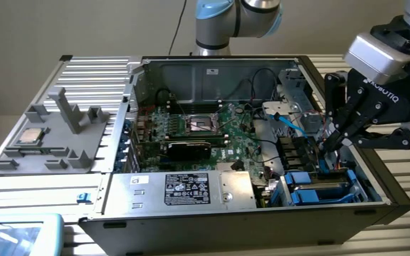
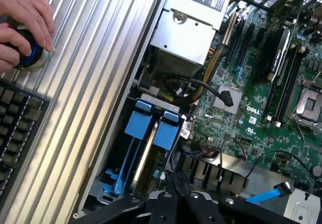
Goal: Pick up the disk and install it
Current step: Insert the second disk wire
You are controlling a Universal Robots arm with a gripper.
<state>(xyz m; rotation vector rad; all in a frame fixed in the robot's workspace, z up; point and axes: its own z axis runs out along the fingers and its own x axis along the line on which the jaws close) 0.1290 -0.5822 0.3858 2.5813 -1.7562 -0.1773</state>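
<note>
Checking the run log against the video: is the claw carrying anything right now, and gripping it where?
Nothing is held. The claw is shut and empty, above the blue drive bay in the computer case.

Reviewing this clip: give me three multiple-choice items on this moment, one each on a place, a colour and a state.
1. Where does the CPU chip lie?
A. On the grey tray at the exterior view's left
B. In the motherboard socket
C. On top of the power supply

2. What colour are the plastic carriers inside the case?
A. Red
B. Yellow
C. Blue

3. How does the pincer stand?
A. Spread wide open
B. Shut, over the carriers
C. Shut on the CPU chip

Answers:
1 A: the silver square sits on the tray, outside the case.
2 C: both views show them bright blue.
3 B: its fingertips meet, with nothing seen between them.
</note>
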